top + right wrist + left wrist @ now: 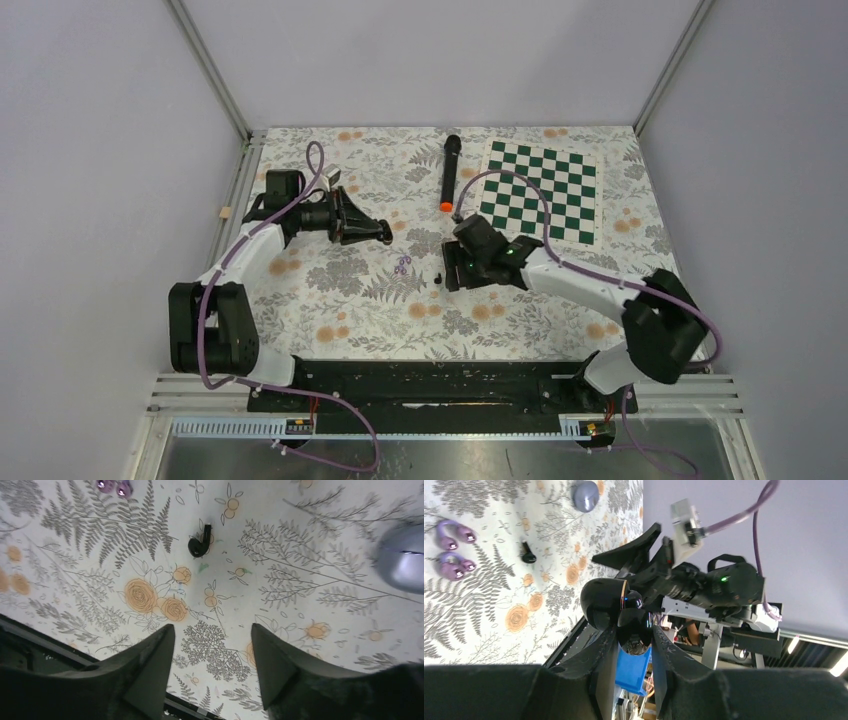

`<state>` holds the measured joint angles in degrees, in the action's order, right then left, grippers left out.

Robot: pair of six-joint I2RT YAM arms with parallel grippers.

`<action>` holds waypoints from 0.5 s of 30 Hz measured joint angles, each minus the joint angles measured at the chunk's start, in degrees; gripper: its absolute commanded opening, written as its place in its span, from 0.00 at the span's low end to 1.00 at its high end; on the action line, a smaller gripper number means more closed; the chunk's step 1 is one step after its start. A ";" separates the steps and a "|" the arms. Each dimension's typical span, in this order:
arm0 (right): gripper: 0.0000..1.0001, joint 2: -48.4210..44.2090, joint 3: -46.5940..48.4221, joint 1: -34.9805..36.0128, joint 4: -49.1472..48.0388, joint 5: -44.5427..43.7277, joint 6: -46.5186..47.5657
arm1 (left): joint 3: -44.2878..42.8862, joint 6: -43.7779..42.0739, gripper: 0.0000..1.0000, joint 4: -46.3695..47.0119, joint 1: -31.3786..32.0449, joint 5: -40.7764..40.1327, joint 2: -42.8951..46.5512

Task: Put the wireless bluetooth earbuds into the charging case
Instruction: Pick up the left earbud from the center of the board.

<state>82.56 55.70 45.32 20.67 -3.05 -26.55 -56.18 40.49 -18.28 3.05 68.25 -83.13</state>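
Earbud (198, 545), black, on desk (320, 555) ahead of open right jaws, untouched; left jaws clamped on black charging case (611, 605).

Plain pale walls (430, 60) close in on three sides, with metal posts (209, 70) in the far corners. Beneath the right gripper (212, 630) lies a tablecloth (330, 300) of grey ferns and orange flowers. The light is soft and even.
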 measured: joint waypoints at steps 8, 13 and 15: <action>0.58 12.20 2.01 3.19 -4.26 -4.85 -6.97 | 3.43 3.76 0.00 3.26 -1.09 -2.45 0.92; 0.54 17.55 7.23 4.09 -5.29 -7.48 -8.11 | 3.48 4.57 0.00 4.46 -1.09 -2.56 0.92; 0.53 18.78 8.00 4.20 -5.86 -8.17 -8.41 | 3.48 4.61 0.00 4.79 -1.09 -2.56 0.92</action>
<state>101.34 63.70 49.52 14.81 -11.22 -34.96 -52.71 45.10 -13.50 1.96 65.69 -82.21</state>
